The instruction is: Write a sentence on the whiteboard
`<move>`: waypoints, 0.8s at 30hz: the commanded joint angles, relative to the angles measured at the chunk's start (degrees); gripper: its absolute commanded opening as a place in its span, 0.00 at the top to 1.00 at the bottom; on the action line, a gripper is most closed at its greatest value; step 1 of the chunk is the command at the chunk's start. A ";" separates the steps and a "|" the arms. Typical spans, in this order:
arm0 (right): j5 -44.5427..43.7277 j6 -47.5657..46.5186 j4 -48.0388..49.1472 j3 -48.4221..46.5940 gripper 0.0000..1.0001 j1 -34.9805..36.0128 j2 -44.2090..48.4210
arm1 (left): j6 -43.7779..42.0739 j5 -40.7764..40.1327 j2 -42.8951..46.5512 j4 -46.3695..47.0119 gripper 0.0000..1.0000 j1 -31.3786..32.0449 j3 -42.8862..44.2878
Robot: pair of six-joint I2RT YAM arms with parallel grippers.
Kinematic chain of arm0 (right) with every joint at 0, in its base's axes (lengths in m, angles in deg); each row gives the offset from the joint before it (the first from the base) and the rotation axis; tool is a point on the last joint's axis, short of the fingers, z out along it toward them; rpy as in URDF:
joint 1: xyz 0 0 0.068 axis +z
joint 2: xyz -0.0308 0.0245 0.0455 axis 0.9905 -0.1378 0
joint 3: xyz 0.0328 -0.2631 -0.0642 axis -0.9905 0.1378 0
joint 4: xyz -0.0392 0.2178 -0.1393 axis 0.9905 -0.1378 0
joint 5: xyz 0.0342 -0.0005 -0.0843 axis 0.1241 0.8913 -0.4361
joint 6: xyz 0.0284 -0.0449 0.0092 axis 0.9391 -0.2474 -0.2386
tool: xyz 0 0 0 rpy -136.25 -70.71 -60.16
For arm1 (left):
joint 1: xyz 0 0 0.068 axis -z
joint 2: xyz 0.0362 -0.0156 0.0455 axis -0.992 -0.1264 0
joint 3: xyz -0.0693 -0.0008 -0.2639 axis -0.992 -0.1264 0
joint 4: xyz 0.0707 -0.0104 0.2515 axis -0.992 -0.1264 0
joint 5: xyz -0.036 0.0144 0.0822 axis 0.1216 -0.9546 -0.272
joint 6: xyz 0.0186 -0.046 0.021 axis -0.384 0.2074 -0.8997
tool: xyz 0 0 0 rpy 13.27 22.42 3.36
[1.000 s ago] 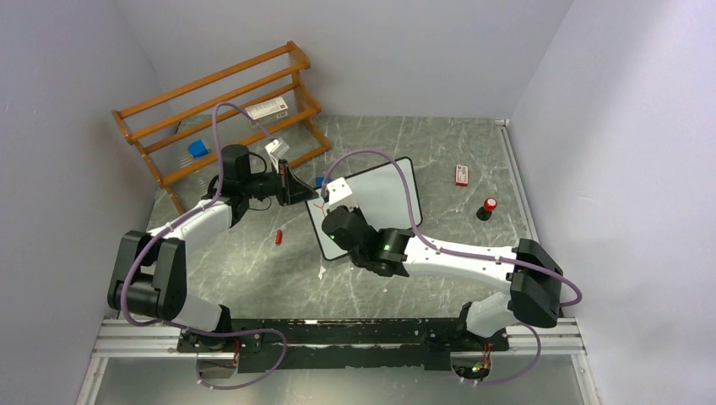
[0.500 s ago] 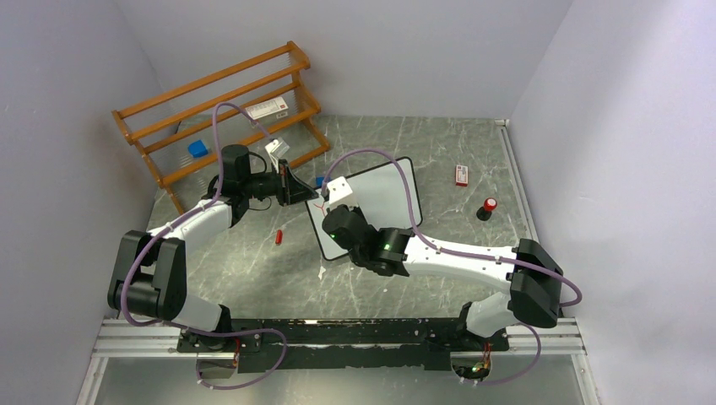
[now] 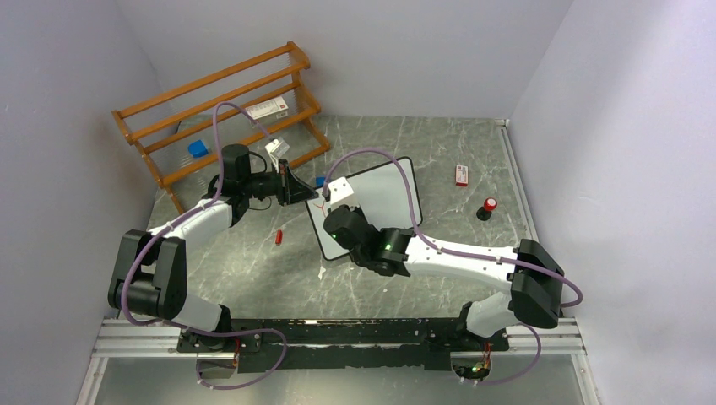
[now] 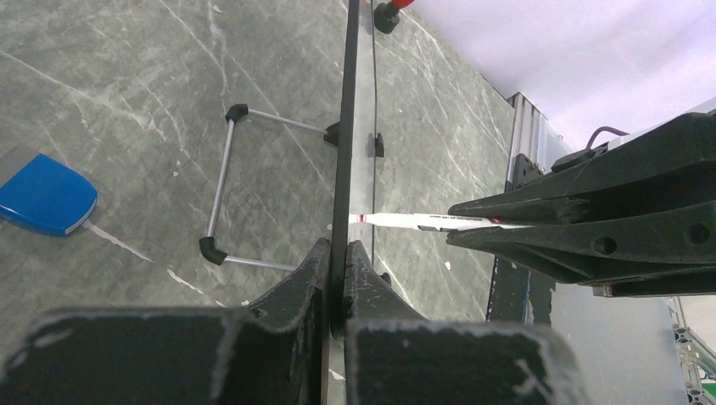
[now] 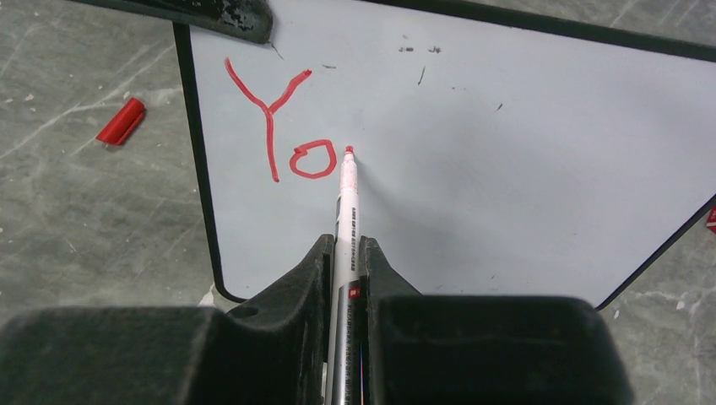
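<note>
Pinches the left edge of the whiteboard (image 5: 507, 169), propped mid-desk (image 5: 84, 236), in the clenched left hand (image 4: 338, 253), grips the marker (image 5: 344, 202) in the right hand (image 5: 346, 253) and, barely shifting this last second, rests its tip just right of "Yo" (image 5: 287, 126), leaving most lettering unwritten.

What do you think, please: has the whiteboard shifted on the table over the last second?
No. The whiteboard has not shifted: its far right corner lies the same way from the small red box in every overhead picture.
</note>
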 commanded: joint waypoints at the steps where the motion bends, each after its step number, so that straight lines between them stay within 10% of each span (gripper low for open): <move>1: 0.67 0.91 -0.80 1.97 1.00 -0.78 0.95 | -3.73 -1.57 -2.09 -3.91 0.95 0.94 -0.14; 24: 0.14 1.69 -3.35 2.69 1.00 -0.78 1.08 | -4.21 -1.72 -2.17 -4.40 0.95 0.94 -0.07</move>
